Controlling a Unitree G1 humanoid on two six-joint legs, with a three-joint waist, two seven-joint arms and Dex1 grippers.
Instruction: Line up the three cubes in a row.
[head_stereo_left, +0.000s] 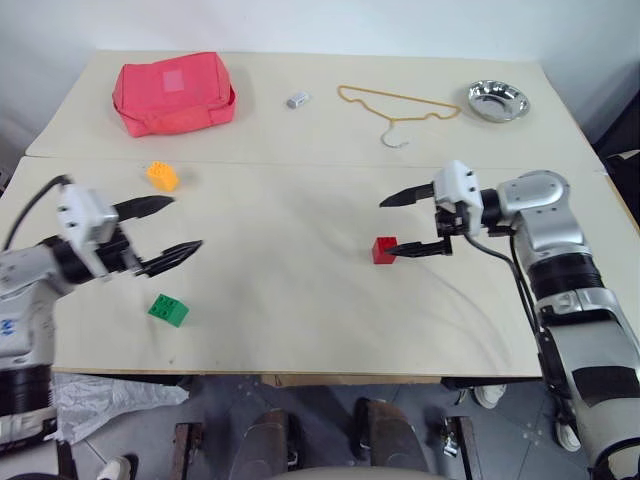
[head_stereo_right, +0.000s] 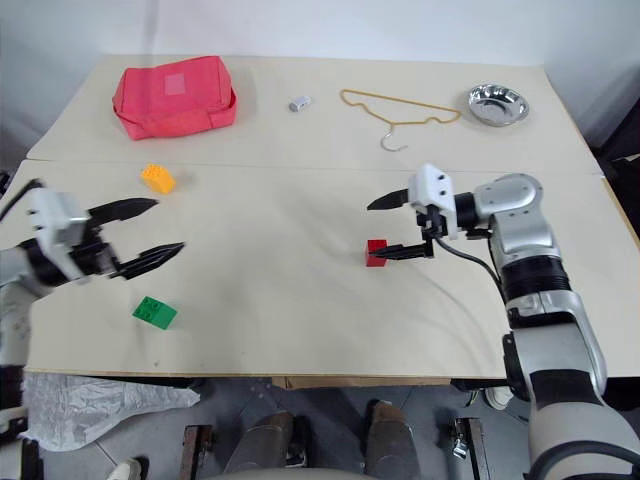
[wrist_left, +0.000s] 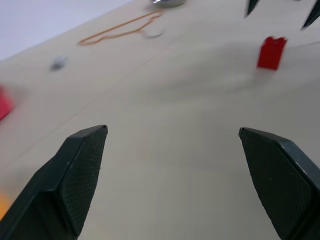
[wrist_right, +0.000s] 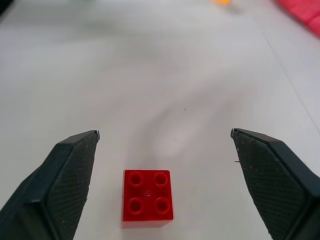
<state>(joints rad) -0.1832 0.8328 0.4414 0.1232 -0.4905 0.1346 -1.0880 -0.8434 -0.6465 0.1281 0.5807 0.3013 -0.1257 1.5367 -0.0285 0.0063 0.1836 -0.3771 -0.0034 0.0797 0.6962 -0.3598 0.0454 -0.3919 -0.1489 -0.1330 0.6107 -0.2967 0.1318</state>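
Three studded plastic cubes lie scattered: red cube (head_stereo_left: 384, 250) sits freed between the right gripper (head_stereo_left: 411, 223)'s spread fingers; orange-yellow cube (head_stereo_left: 162, 176) and green cube (head_stereo_left: 168, 310) wait well apart from it, flanking the left gripper (head_stereo_left: 175, 228), fingers spread too.

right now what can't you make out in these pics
- Grey block: too small in the eye views to tell what it is, and blurred in the left wrist view.
- Green cube: in the right wrist view only a blurred sliver, cut off by the picture's edge.
- Orange cube: blurred in the right wrist view and cut by the edge.
- Red cube: in the eye views the right pincer covers part of one side.
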